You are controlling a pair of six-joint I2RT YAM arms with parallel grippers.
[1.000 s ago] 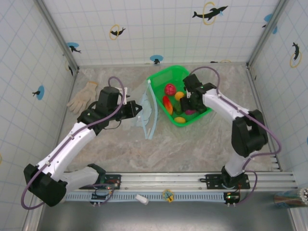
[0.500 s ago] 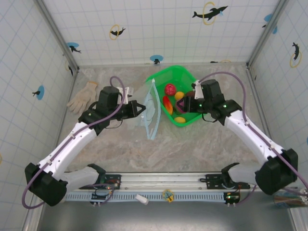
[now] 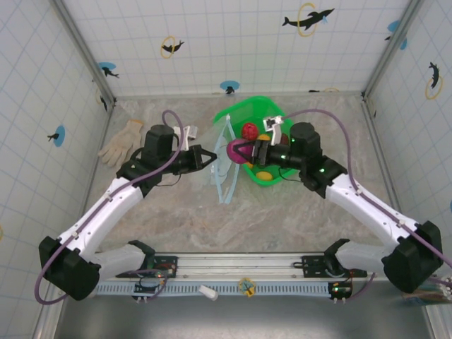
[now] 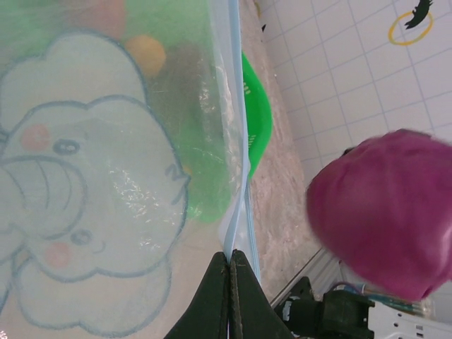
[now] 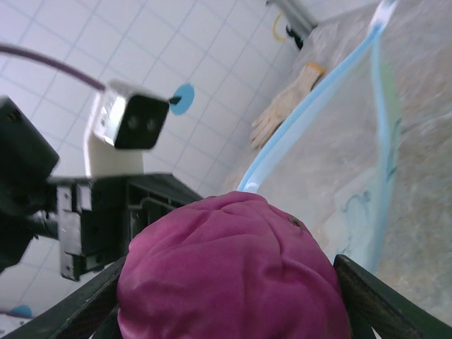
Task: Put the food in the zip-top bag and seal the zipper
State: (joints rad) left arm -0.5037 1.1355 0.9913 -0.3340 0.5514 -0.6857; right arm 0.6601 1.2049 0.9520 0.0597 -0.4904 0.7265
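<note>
**Top external, then both wrists: magenta food held at the bag's mouth**

Top external. Left gripper (image 3: 206, 157) pinched onto the near edge of the zip-top bag (image 3: 226, 175). Bag held up on edge above the table (image 3: 282, 219), just left of the green basket (image 3: 240, 111). Right gripper (image 3: 240, 150) clamped around the magenta food (image 3: 235, 150), beside the bag's upper part (touching it or a little apart, hard to say from above). Red food (image 3: 249, 131) and yellow food (image 3: 264, 175) lying in the basket. White glove (image 3: 121, 142) flat on the table, well apart to the left.

Left wrist. Dark fingertips (image 4: 212, 296) pressed together at the bottom of the view, with the zipper (image 4: 237, 141) rising as a thin light-blue strip from between them. Elephant print on the bag's clear wall to the left of the strip, basket green showing through and past it. Magenta food large and blurred to the right of the strip, apart from it.

Right wrist. Magenta food gripped between two dark fingers (image 5: 378, 304), one on either side. Zipper curving up beyond the food as a pale blue band. Glove small against the tiled wall behind.
</note>
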